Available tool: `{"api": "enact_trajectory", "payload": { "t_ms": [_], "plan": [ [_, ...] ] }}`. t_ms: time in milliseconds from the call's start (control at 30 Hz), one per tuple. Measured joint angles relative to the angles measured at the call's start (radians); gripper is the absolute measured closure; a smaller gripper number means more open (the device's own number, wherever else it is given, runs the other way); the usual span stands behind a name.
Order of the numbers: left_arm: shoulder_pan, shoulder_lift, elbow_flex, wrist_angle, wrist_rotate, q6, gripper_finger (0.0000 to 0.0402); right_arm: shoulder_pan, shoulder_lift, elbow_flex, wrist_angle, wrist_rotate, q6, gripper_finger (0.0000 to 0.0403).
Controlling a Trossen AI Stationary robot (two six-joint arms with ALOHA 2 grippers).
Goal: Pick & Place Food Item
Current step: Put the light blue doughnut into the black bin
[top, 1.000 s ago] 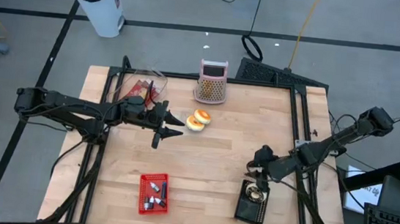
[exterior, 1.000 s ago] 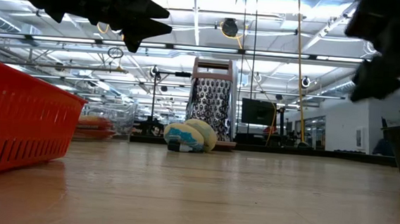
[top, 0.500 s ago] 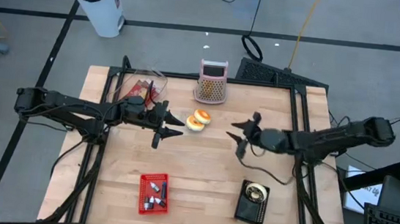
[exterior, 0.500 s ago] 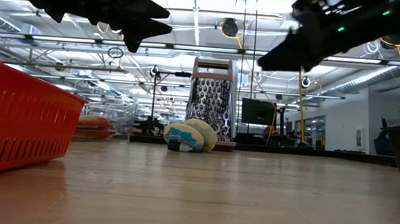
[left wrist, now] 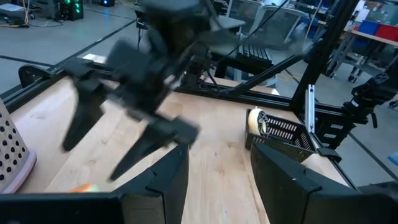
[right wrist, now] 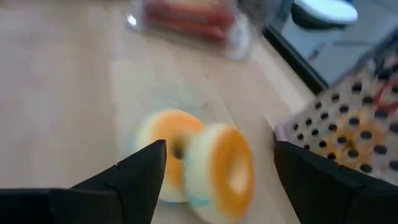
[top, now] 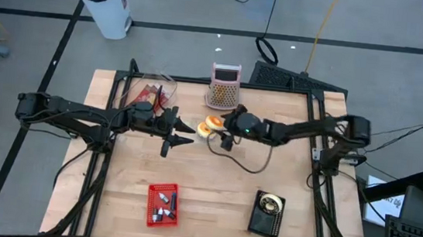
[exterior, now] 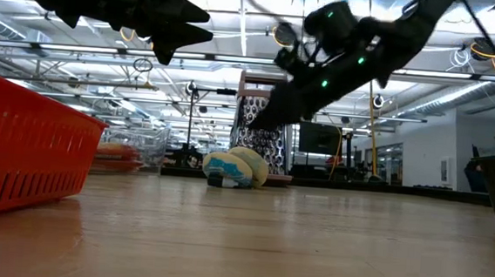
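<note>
Doughnuts, two orange-glazed rings with pale dough sides, are lying touching each other on the wooden tabletop, just in front of the pink-handled metal grater. I am holding my right tool just above them, fingers spread wide and gripping nothing. They are looking light, soft and easily squashed, so I am judging a gentle pinch across one ring's outer sides best. Farther off, my left tool is hovering half open and empty.
</note>
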Motion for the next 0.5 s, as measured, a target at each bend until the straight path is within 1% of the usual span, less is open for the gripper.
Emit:
{"api": "enact_trajectory", "payload": {
  "t_ms": [167, 233, 333, 500],
  "plan": [
    [0.0, 0.0, 0.0, 0.0, 0.0, 0.0, 0.0227, -0.059, 0.122, 0.05, 0.0, -0.005, 0.008, 0.012],
    [0.0, 0.0, 0.0, 0.0, 0.0, 0.0, 0.0227, -0.07, 0.158, 0.062, 0.019, -0.055, 0.01, 0.0123],
    [0.0, 0.0, 0.0, 0.0, 0.0, 0.0, 0.0227, -0.075, 0.192, 0.062, 0.06, -0.138, 0.056, 0.0125],
    [0.0, 0.0, 0.0, 0.0, 0.0, 0.0, 0.0227, -0.075, 0.206, 0.062, 0.075, -0.155, 0.059, 0.0124]
  ]
}}
